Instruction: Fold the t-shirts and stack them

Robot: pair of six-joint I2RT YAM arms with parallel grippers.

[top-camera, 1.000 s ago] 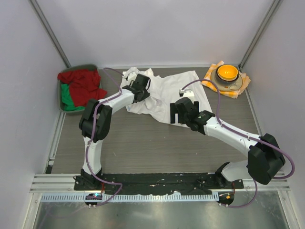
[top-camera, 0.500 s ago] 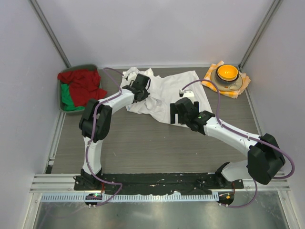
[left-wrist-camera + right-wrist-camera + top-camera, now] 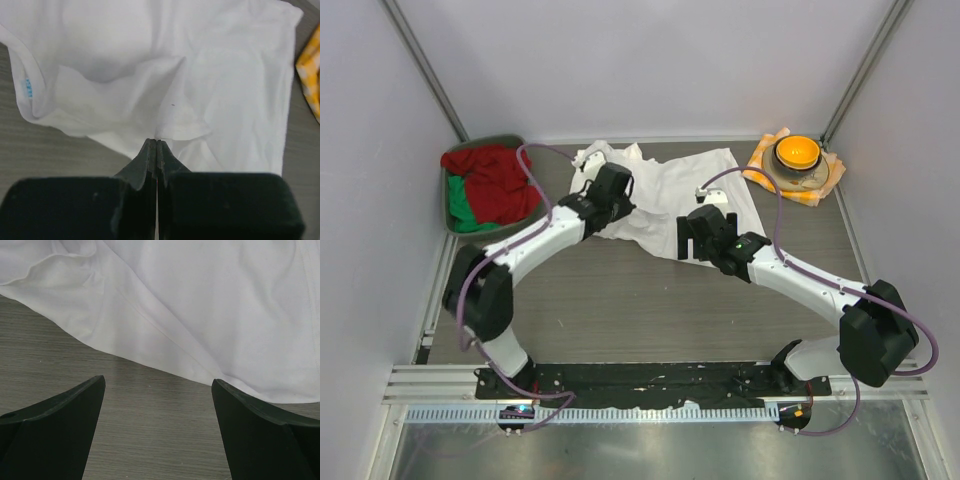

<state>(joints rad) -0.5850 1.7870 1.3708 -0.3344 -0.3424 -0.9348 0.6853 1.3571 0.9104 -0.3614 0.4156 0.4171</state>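
A white t-shirt (image 3: 670,185) lies crumpled at the back middle of the table. It fills the upper part of the left wrist view (image 3: 225,75) and of the right wrist view (image 3: 200,290). My left gripper (image 3: 620,182) (image 3: 157,140) is shut, its tips pinching a folded edge on the shirt's left part. A ridge of cloth runs up from the tips. My right gripper (image 3: 688,238) (image 3: 158,380) stands open just short of the shirt's near hem, with only bare table between its fingers.
A grey bin (image 3: 453,222) with red and green cloths stands at the back left. At the back right an orange bowl (image 3: 795,152) rests on an orange-and-white checked cloth (image 3: 825,175) (image 3: 310,75). Walls close in on three sides.
The left jaws have closed on the shirt's fold. The left arm's elbow has swung down and left, and the gripper has drawn slightly nearer. The right arm has not moved.
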